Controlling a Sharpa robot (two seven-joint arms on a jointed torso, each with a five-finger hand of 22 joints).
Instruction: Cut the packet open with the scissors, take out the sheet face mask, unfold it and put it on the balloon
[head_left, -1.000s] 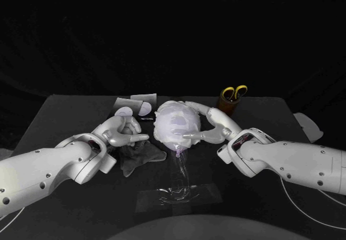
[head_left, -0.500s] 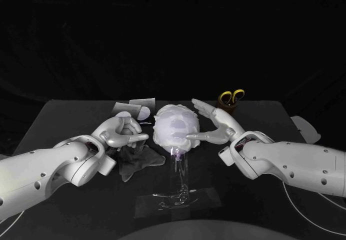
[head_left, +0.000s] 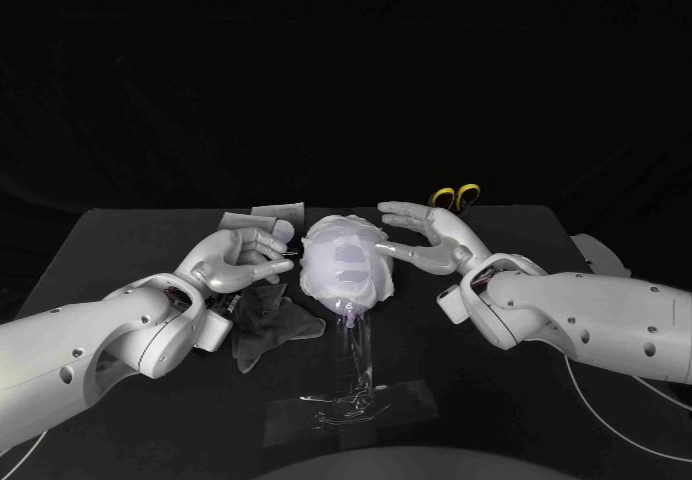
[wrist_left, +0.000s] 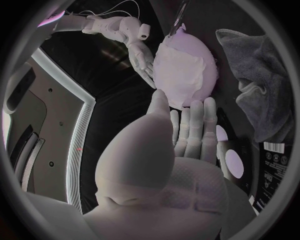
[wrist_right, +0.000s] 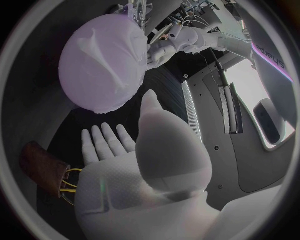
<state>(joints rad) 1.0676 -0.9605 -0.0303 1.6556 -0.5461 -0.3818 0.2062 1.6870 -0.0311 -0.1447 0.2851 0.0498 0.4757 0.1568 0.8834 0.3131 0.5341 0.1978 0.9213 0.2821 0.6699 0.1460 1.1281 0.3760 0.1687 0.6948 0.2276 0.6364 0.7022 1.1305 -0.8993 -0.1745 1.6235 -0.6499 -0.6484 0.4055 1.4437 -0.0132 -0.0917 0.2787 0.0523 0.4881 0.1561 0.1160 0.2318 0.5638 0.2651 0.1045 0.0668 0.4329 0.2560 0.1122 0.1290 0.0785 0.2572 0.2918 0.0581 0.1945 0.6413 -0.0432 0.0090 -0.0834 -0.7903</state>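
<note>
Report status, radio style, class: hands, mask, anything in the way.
Left hand open, right hand open, either side of balloon. Sheet mask draped on balloon. Grey cloth lies aside, nothing blocking.

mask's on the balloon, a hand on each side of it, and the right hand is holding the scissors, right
Not quite. The right hand holds nothing; its fingers are spread. The scissors stand in the brown holder behind that hand, their yellow handles showing in the head view. The rest is right.
</note>
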